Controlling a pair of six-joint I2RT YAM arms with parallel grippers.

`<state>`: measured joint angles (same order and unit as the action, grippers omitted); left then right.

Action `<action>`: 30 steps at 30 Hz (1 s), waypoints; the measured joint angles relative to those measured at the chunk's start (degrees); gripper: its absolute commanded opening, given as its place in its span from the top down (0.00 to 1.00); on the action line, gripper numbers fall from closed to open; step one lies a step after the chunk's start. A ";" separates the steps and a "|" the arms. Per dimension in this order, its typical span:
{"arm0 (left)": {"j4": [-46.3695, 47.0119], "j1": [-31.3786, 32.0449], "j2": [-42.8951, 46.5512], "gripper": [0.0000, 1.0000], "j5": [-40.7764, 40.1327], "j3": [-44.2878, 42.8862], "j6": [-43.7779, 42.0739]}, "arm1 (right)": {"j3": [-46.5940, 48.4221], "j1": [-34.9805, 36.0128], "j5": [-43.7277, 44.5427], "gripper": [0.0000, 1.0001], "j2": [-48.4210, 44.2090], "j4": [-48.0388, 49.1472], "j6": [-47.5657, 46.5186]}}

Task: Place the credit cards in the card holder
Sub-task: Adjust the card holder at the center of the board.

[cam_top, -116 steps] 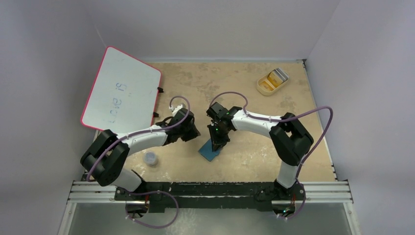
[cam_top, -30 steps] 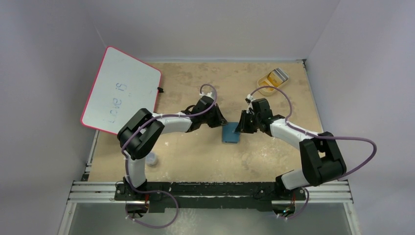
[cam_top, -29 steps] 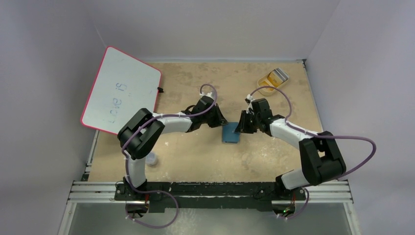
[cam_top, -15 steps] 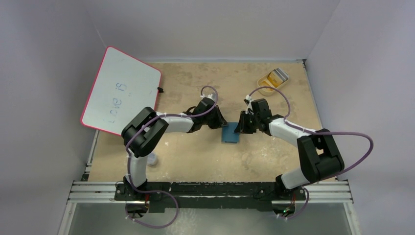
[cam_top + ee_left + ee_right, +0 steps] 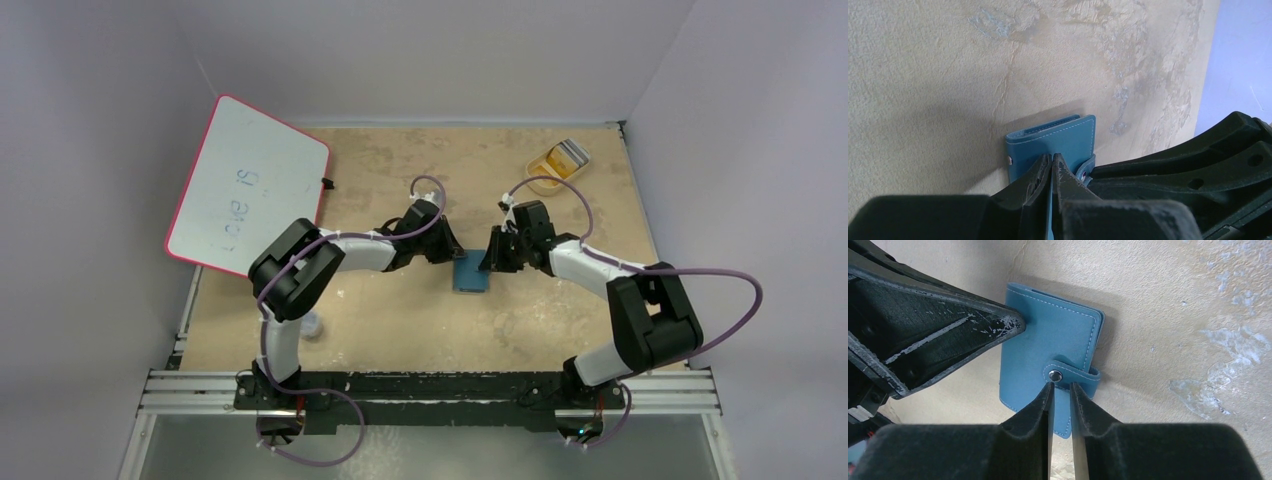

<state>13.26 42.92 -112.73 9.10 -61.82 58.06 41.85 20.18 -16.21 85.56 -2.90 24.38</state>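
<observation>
The card holder (image 5: 470,273) is a blue wallet lying closed on the table's middle, its snap strap (image 5: 1075,376) fastened. My left gripper (image 5: 1052,156) is shut, its tips pressed on the card holder's (image 5: 1060,139) cover from the left. My right gripper (image 5: 1061,385) comes in from the right, its jaws a narrow gap apart at the strap's edge beside the snap, with the card holder's (image 5: 1048,335) cover showing between them. In the top view the two grippers (image 5: 455,250) (image 5: 487,262) flank the wallet. The credit cards (image 5: 565,154), orange-yellow and grey, lie in the beige tray at the back right.
A pink-rimmed whiteboard (image 5: 247,183) leans over the table's back-left edge. A small clear cup (image 5: 309,323) stands near the left arm's base. The beige oval tray (image 5: 538,180) sits close to the back-right corner. Walls enclose three sides.
Since the oldest frame both arms and the card holder have moved up and right, toward the table's middle. Over the last second the right jaws stayed nearly shut; the left elbow shifted a little.
</observation>
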 measured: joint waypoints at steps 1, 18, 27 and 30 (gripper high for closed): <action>-0.02 0.02 0.00 0.96 -0.11 -0.02 0.00 | 0.09 0.00 0.00 0.78 -0.02 -0.04 0.02; 0.02 0.37 0.00 0.95 -0.92 -0.02 0.04 | 0.68 -0.11 -1.29 0.81 1.46 0.68 -0.50; 0.02 0.37 0.00 0.95 -2.23 -0.22 0.04 | 1.60 -0.13 -3.43 0.80 2.97 1.20 -2.45; 0.00 0.37 0.00 0.95 -2.32 -0.22 0.07 | 1.77 -0.11 -3.58 0.80 2.95 0.98 -2.89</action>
<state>13.26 43.29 -112.73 6.79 -62.04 58.13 43.62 20.08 -19.79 88.51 -1.91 21.50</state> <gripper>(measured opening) 0.044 0.198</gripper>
